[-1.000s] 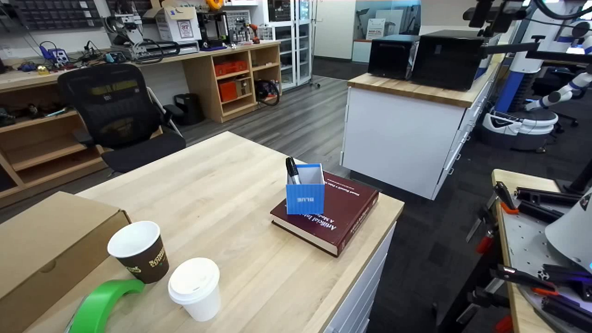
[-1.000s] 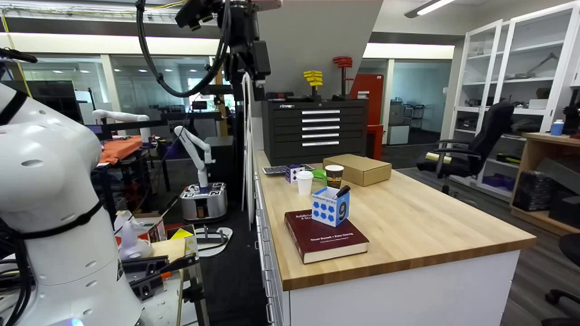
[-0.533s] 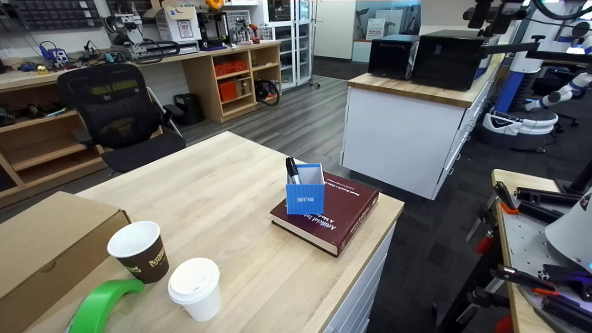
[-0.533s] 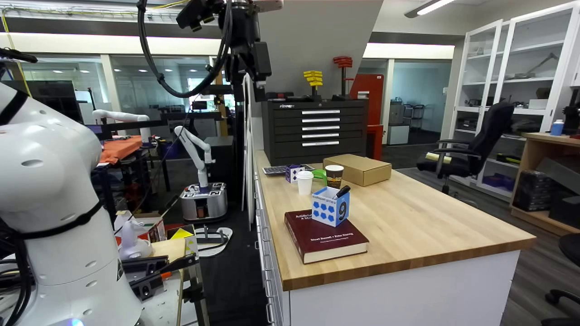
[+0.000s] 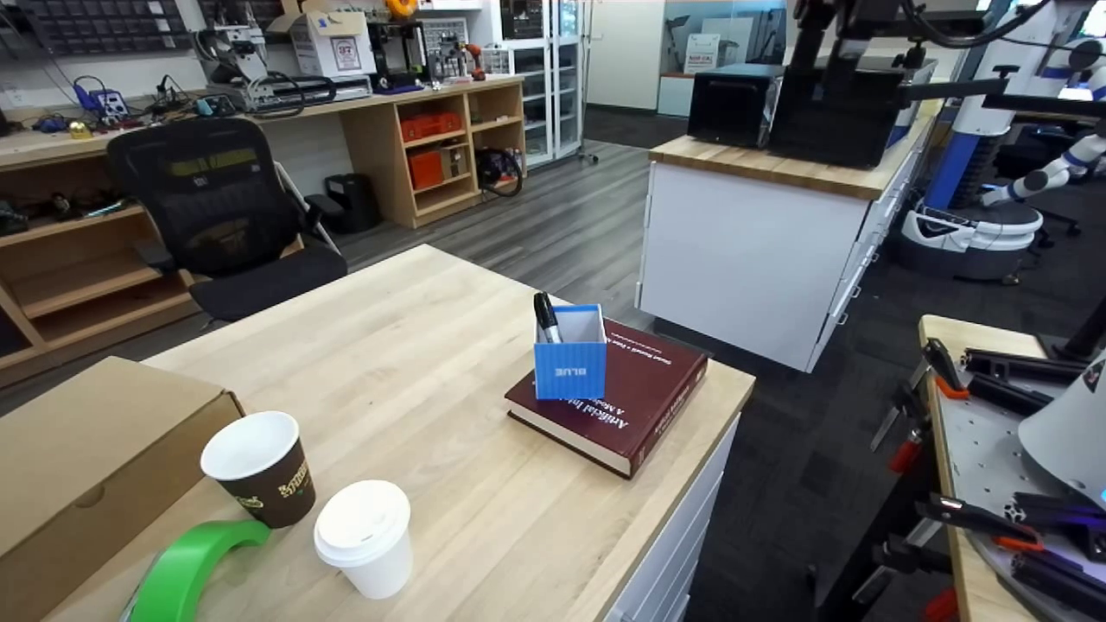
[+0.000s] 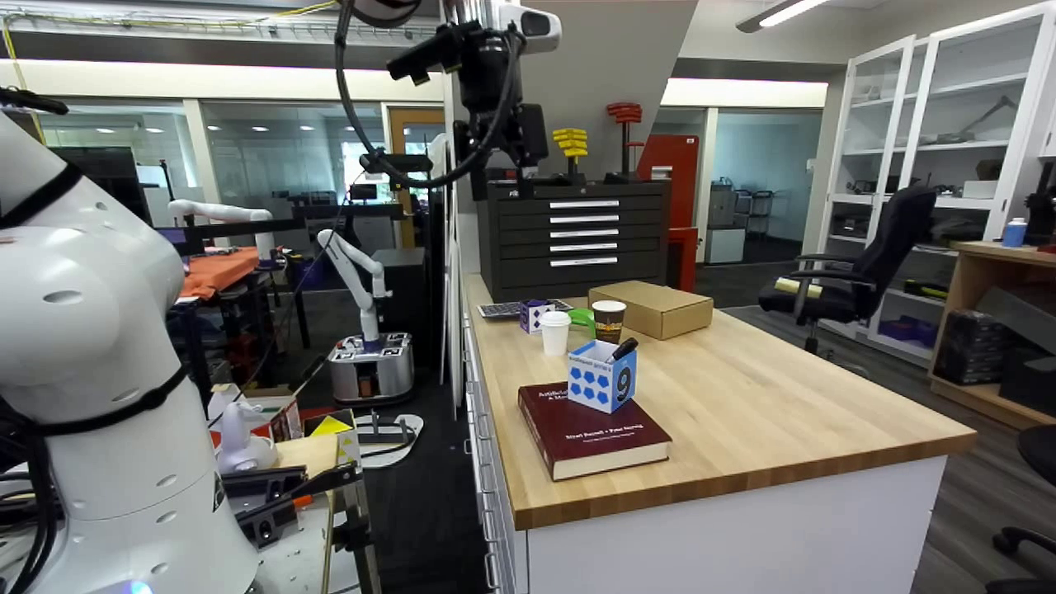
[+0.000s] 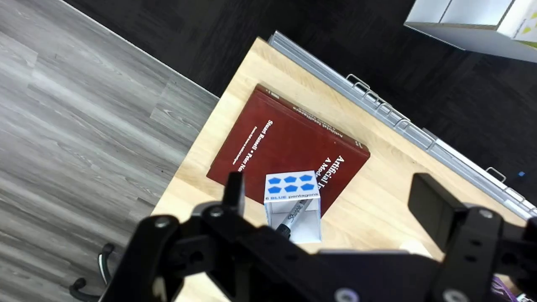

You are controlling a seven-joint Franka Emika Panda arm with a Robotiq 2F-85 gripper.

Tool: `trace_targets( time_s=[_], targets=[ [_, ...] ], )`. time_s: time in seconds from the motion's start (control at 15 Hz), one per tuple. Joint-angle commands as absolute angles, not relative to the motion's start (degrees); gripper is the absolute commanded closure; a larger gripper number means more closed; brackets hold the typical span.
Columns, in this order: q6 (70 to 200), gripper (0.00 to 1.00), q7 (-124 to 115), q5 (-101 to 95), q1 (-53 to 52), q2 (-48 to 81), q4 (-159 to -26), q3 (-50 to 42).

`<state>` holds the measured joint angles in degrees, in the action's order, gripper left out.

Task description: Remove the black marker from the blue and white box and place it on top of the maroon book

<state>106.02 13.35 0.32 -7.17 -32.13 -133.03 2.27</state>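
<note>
Blk mkr in blu/wht box

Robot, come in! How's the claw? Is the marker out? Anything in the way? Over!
Claw open, holding nothing. Black marker not out yet: leaning in blue and white box, top poking out. Box covers part of maroon book.

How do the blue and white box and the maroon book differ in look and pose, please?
The blue and white box is open at the top with the black marker in it, while the maroon book is closed. The box stands on the book; the book lies flat on the table. The box has a smaller footprint than the book. Both bear printed words.
</note>
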Motion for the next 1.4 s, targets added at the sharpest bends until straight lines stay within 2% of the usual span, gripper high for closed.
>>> trace_targets(
  time_s=[0.0, 0.73, 0.8, 1.33],
  targets=[
    [109.2, 0.00, 14.9, -1.2, -7.9, -22.8, -126.9, 3.3],
    [109.2, 0.00, 17.4, -2.7, -7.7, -1.8, -114.3, 6.4],
    [110.5, 0.00, 16.8, -1.9, -7.6, -4.9, -117.5, 6.4],
    [112.7, 0.00, 16.1, -1.3, -7.2, -4.3, -118.8, 6.1]
  ],
)
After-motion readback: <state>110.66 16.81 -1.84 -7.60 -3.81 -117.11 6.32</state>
